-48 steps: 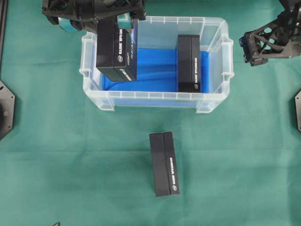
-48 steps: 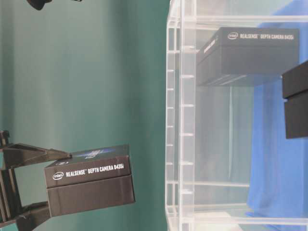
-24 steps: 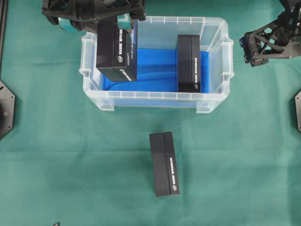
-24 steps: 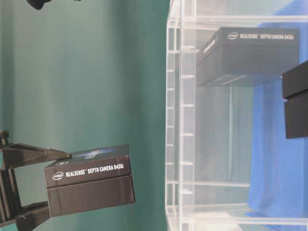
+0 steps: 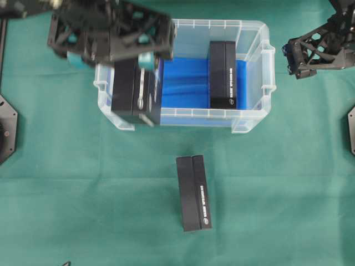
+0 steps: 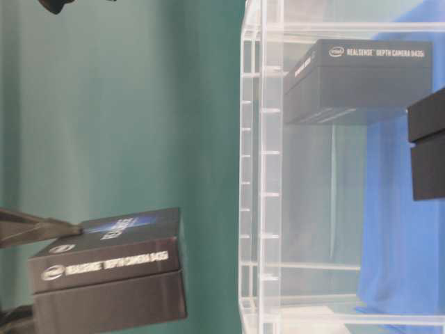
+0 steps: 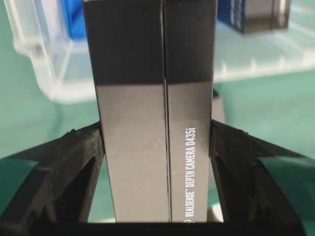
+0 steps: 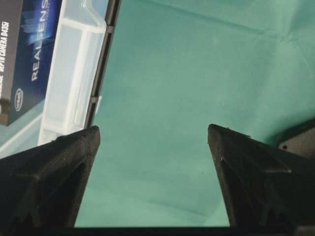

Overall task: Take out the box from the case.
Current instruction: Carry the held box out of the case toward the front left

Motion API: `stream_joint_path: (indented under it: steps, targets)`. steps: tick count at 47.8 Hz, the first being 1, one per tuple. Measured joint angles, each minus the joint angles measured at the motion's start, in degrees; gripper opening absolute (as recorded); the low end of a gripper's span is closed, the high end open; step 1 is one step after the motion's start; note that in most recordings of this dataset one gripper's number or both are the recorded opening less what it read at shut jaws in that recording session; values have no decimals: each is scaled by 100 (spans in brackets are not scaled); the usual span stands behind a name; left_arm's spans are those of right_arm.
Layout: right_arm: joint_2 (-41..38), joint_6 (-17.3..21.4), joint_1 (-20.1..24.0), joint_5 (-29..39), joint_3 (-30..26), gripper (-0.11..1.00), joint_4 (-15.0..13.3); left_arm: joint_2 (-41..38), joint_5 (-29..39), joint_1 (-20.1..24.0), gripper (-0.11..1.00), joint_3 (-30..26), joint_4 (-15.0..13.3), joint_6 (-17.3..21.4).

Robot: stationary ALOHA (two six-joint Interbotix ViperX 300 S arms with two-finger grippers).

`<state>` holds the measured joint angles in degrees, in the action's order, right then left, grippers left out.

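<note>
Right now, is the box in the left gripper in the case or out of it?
Out: the held box hangs clamped in the left gripper, overlapping the case's front-left rim from above.

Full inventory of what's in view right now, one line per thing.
held box: 1, black, clamped in the left gripper over the case's left front edge
box in case: 1, black, standing on the blue lining at the right
box on cloth: 1, black, lying in front of the case
case: 1, clear plastic with blue floor, top centre
cloth: 1, green, covers the table
left gripper: shut on held box
right gripper: open, empty, right of the case
</note>
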<state>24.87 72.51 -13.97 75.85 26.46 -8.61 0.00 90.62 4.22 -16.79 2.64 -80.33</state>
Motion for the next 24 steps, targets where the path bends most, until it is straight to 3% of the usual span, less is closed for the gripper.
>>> stream_joint_path:
  steps: [24]
  targets:
    - [0,-9,53,26,9,87,0,0,0,-1336,61,97,9,-1424]
